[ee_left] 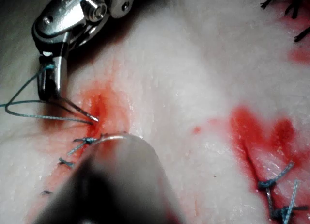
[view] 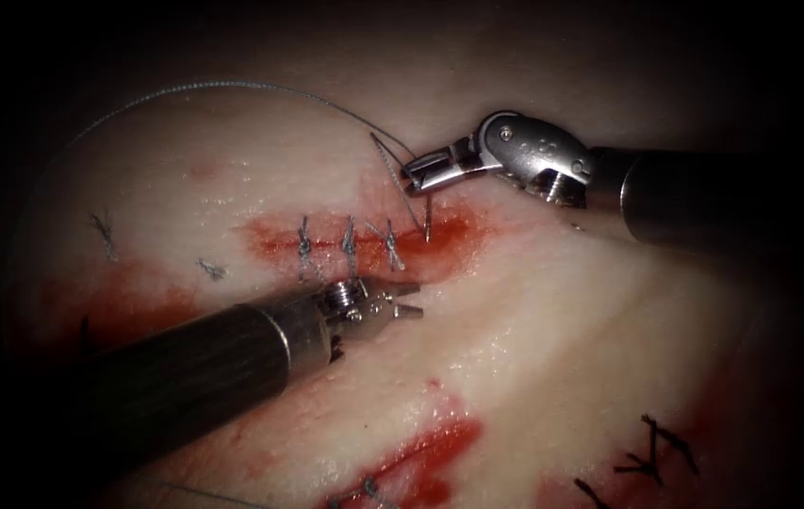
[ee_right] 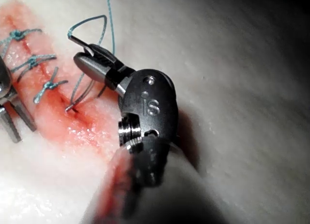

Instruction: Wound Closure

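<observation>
A: Endoscope view first: how much of the cut [view: 364, 243] is closed?

B: Three knotted stitches [view: 349, 243] sit across it; the stretch right of them lies open and red.

A: And the needle [view: 423, 212]?

B: Clamped near its rear end by the right tool [view: 425, 174], tip touching the tissue [view: 533, 320] at the cut's open end. How deep, I cannot tell.

A: The left tool [view: 400, 302]?

B: Slightly parted, holding nothing, just below the stitches. The thread [view: 232, 87] arcs above the cut into shadow.

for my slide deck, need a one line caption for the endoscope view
Right gripper holds the needle, tip at the cut beside three stitches; left gripper open, holding nothing.
</observation>
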You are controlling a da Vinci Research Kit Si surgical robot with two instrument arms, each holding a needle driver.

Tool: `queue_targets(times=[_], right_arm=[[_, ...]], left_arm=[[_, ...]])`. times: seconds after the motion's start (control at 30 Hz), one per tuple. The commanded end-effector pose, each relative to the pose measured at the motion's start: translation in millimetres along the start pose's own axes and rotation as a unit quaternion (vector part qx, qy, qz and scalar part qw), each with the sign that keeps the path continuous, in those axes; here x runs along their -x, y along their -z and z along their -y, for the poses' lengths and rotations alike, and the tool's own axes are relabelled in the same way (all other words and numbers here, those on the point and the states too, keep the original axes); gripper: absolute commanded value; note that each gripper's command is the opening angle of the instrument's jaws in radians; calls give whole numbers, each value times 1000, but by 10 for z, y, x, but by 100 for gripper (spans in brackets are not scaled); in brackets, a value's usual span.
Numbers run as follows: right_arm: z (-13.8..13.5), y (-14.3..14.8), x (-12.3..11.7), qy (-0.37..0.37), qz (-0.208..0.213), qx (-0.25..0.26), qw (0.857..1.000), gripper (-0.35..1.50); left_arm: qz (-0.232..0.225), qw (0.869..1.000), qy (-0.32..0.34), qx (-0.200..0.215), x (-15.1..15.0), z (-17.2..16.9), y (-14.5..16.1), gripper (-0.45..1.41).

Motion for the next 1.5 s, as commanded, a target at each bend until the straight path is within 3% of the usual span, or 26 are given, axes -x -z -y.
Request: queue_targets(times=[0.03,0.27,0.63,1.03,1.07,1.13,1.17,1.33,1.37,1.5], right_arm=[[-9,-9,-1,-9,-13,0,1000,-35],[-8,-10,6,-72,-70,14,995,-35],[21,-26,58,-205,-101,24,973,-35],[55,-32,56,-242,-113,23,964,-35],[54,-31,54,-243,-117,27,963,-21],[51,-27,50,-251,-126,44,959,76],[50,-24,47,-253,-128,53,957,99],[39,2,32,-242,-132,79,958,128],[36,18,27,-243,-135,84,957,131],[35,64,22,-239,-167,100,951,131]], left_arm=[[-1,1000,0,-1,-5,6,-6,42],[-1,1000,0,-1,-5,5,-6,42],[-1,1000,-1,7,2,4,9,44],[-35,997,-66,-25,-8,13,15,41],[-37,996,-76,-31,-9,12,14,42],[-58,992,-107,-33,-9,8,14,46],[-66,990,-117,-32,-9,6,14,49],[-89,980,-172,-35,-4,-1,19,59],[-98,977,-186,-44,-3,1,21,62],[-133,964,-214,-80,-7,6,23,64]])
